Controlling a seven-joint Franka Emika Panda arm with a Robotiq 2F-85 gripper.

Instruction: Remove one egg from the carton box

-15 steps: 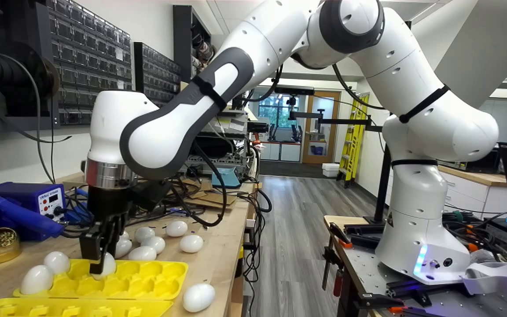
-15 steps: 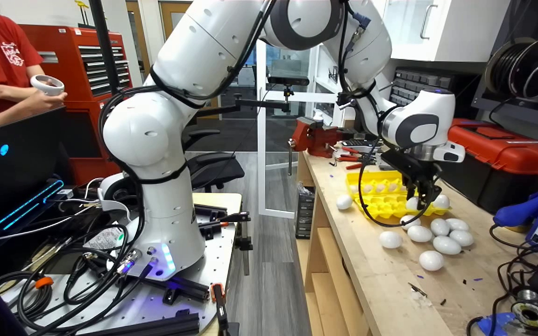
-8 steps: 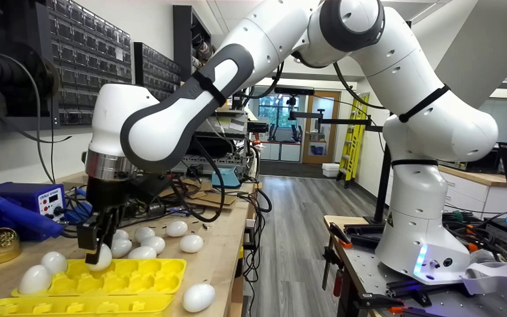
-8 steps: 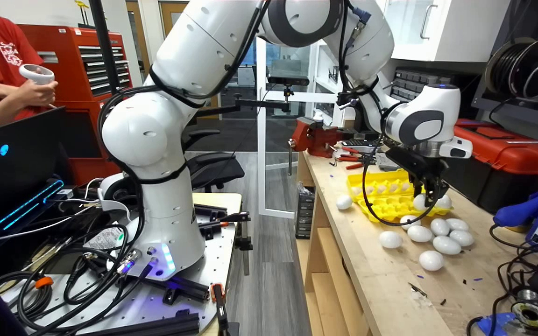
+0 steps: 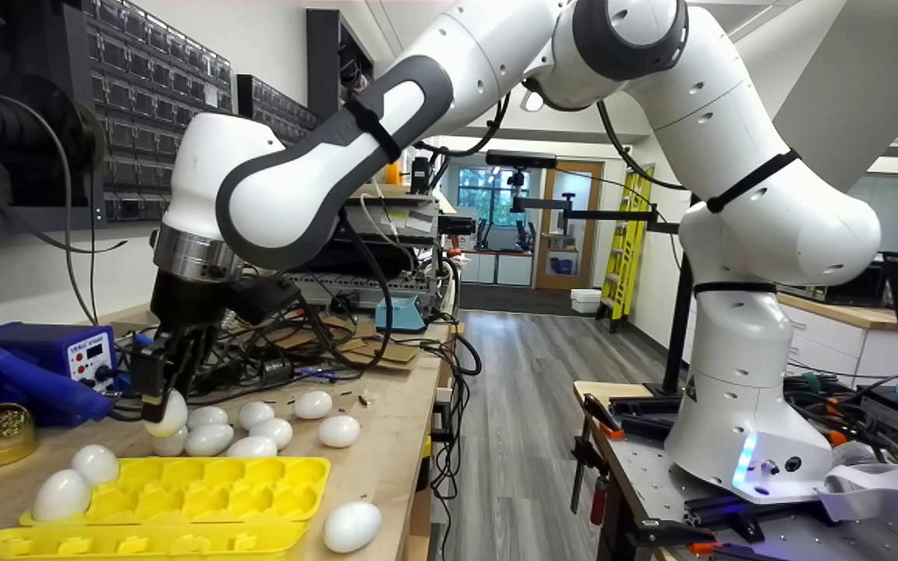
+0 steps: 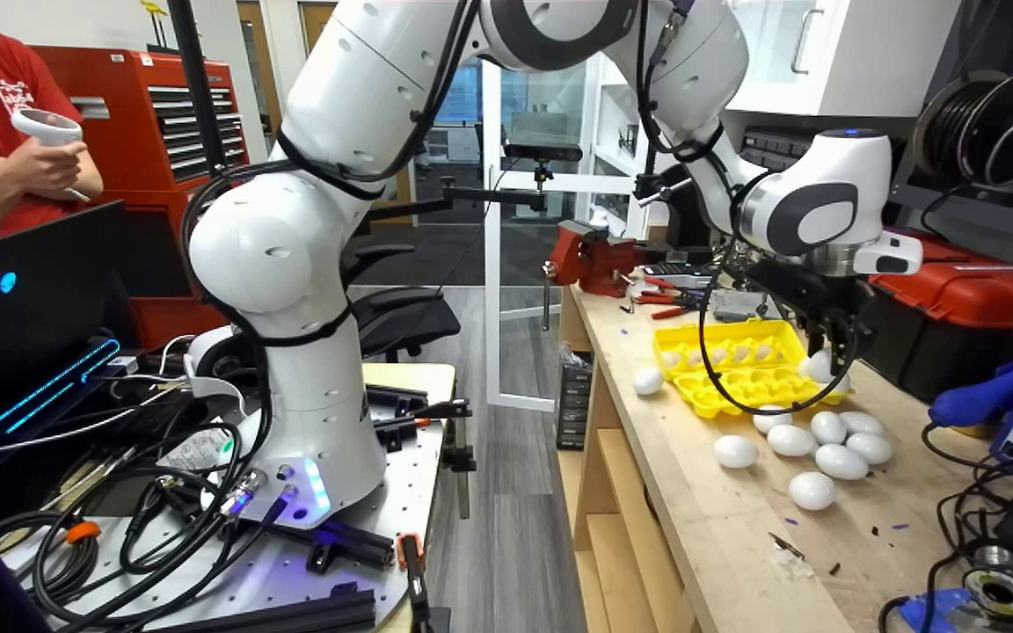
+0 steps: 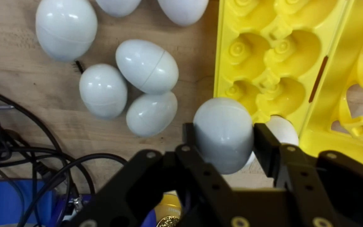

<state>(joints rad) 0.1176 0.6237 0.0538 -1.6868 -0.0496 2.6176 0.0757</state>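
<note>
My gripper is shut on a white egg, one finger on each side of it. It holds the egg in the air, above the table just past the carton box's edge. The wrist view shows the held egg between the fingers. The yellow carton box lies open on the table, also seen in the other views. Two white eggs sit at its one end; the held egg and a finger partly hide them in the wrist view. Its other visible cups are bare.
Several loose white eggs lie on the table beside the carton box. Another egg lies near the table edge. A gold tin, a blue soldering station and cables are close by. A red toolbox stands behind.
My gripper has lifted the egg out of its cup in the carton box and carried it up and past the box's edge, toward the wall and the loose eggs. It stays shut.
</note>
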